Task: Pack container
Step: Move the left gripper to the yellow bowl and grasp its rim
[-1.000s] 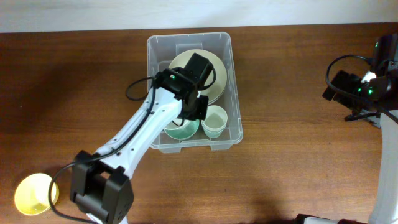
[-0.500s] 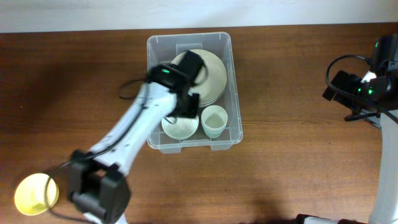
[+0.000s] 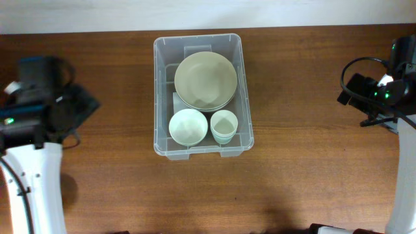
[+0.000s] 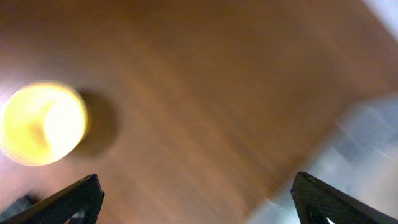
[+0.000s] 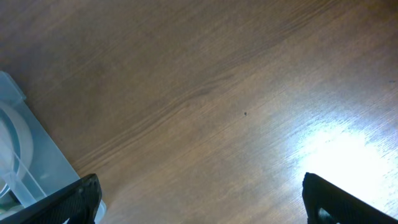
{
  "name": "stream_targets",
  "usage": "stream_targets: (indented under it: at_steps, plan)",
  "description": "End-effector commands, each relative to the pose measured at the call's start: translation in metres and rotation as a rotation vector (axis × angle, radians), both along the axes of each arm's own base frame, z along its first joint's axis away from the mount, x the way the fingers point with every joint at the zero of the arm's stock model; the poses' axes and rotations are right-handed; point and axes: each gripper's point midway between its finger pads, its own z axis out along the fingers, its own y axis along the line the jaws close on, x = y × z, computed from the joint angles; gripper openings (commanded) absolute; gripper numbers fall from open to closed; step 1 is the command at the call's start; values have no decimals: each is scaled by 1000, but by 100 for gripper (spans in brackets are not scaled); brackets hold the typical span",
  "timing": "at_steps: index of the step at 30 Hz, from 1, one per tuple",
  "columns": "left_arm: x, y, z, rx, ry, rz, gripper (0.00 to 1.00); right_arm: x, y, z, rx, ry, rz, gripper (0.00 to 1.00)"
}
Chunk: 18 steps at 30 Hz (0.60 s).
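The container is sitting upright with its open mouth facing up, slightly toward 12 o'clock from the middle of the wooden table. Its long axis is running from 12 to 6 o'clock. Inside, a stack of pale plates is filling the 12 o'clock half, while a mint bowl and a small cup are standing side by side in the 6 o'clock half, the bowl at 9 o'clock of the cup and just beside it. The left arm is hanging by the table's 9 o'clock edge and the right arm by the 3 o'clock edge, both well apart from the container, with wide wood lying open on either side of it and toward 6 o'clock. The left gripper is holding its jaws spread wide above the wood, a blurred yellow round thing lying at 10 o'clock in its view. The right gripper is also holding its jaws spread wide, a container corner showing at 8 o'clock in its view.
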Motion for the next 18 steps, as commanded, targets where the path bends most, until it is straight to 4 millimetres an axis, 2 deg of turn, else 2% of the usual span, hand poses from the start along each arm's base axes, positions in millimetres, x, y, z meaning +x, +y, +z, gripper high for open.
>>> stream_targets:
  at_steps: [1,5,9,14,18]
  plan:
    - [-33,43,-52,-64,108,242,99,0,-1,-2,3,5,5,99]
    - [-62,79,-99,-113,144,409,99,0,-1,-2,3,6,5,99]
    - [-81,101,-136,-190,139,504,99,0,-1,-2,3,5,5,99]
    - [-97,125,-156,-207,163,590,99,0,-1,-2,3,6,5,99]
    - [-94,139,-173,-215,174,616,99,0,-1,-2,3,6,5,99]
